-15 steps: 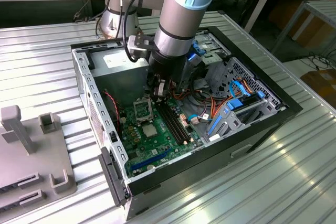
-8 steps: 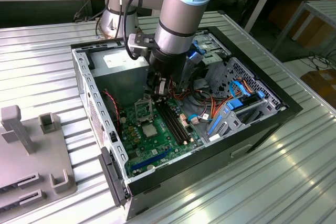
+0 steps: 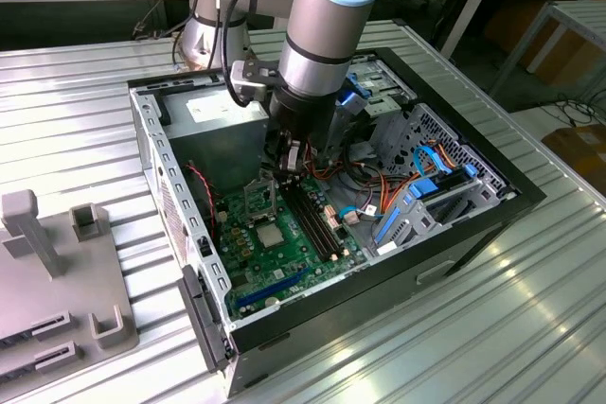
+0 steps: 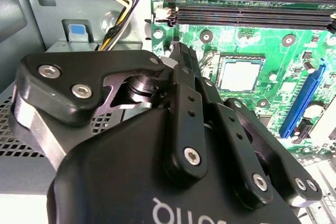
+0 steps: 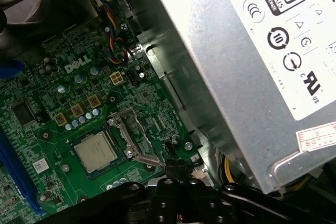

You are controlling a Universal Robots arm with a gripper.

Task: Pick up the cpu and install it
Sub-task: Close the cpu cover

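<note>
While the silver robot arm reaches down into an open black desktop computer case (image 3: 473, 224) on a ribbed metal bench (image 3: 76, 130), the CPU already sits in its socket.

Largest inside is the grey metal power-supply box (image 5: 236, 56), then the green motherboard (image 3: 284, 257). Its black gripper (image 5: 176, 174) hangs just beside the socket's raised hinged frame, fingers pressed together and holding nothing. Smallest, the flat silver-grey square cpu (image 4: 240, 74) lies level in the socket, near the long black memory slots (image 4: 252, 1).
</note>
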